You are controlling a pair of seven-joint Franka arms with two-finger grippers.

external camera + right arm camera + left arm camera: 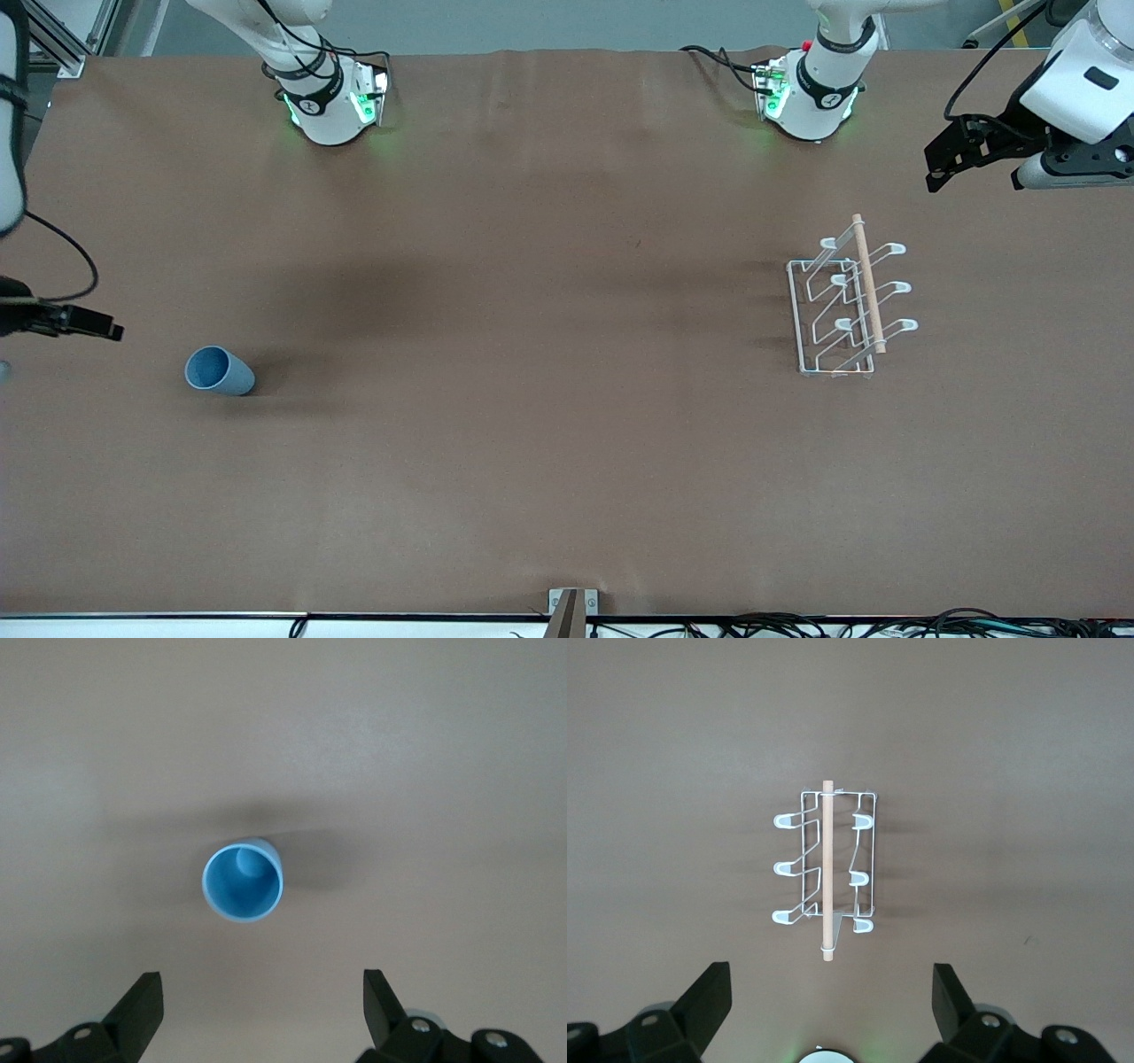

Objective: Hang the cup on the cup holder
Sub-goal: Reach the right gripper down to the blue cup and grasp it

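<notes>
The light-blue cup (219, 370) (244, 880) stands upright on the brown table, mouth up, toward the right arm's end. My right gripper (106, 328) (261, 983) hovers open beside it, apart from it, with nothing between its fingers. The white wire cup holder (846, 306) (826, 864), with its looped prongs and wooden dowel on top, stands toward the left arm's end. No cup hangs on it. My left gripper (939, 173) (830, 979) hangs open and empty in the air, off to the side of the holder near that end of the table.
The two arm bases (332, 97) (811, 89) stand along the table's back edge. A small metal bracket (573, 607) and loose cables (886, 625) sit at the front edge. Bare brown table (532, 354) stretches between cup and holder.
</notes>
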